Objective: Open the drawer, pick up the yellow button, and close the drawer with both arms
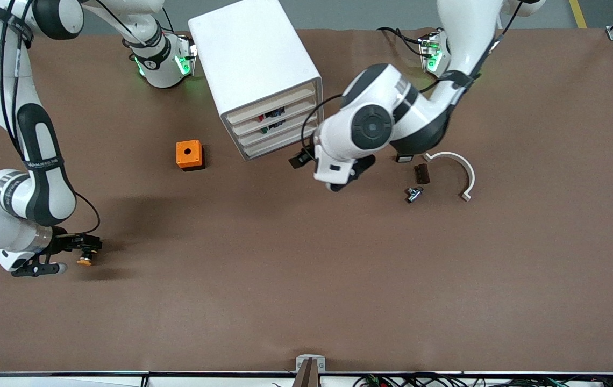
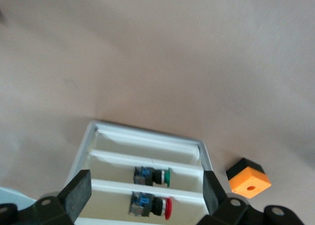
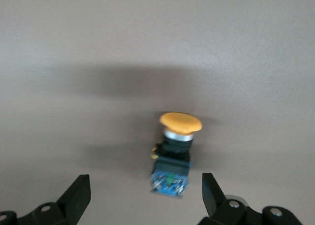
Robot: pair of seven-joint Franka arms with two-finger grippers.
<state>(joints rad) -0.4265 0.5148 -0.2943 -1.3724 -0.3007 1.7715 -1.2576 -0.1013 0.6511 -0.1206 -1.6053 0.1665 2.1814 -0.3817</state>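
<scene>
The orange-capped button lies on its side on the table at the right arm's end, near the front camera. My right gripper is open and empty, its fingers apart from the button, which lies just ahead of the gripper. The white cabinet stands toward the robots' bases. Its top drawer looks empty in the left wrist view. I cannot tell how far out it stands. My left gripper is open and empty in front of the drawers, not touching them, and also shows in its wrist view.
An orange cube with a hole sits beside the cabinet, toward the right arm's end. Lower drawers hold a green-capped button and a red-capped one. A white curved piece, a brown block and small parts lie toward the left arm's end.
</scene>
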